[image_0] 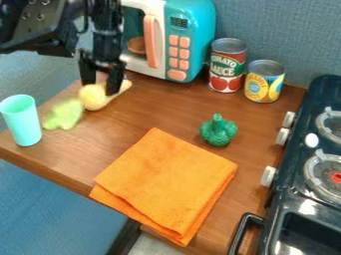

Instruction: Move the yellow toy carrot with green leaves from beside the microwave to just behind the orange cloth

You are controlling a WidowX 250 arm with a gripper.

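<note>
Open gripper over a yellow toy

The gripper [101, 85] hangs with its fingers parted at the yellow toy [93, 98] on the counter [136, 112], a spread that leaves room for its rounded body; whether they press it, I cannot tell. The toy's blurred green leaves crowd one side, with the cup [23, 122] beyond. The microwave [188, 42] limits room opposite. Farther off are the broccoli [218, 130], orange cloth [166, 179], two cans [228, 67] and stove [293, 204].
</note>
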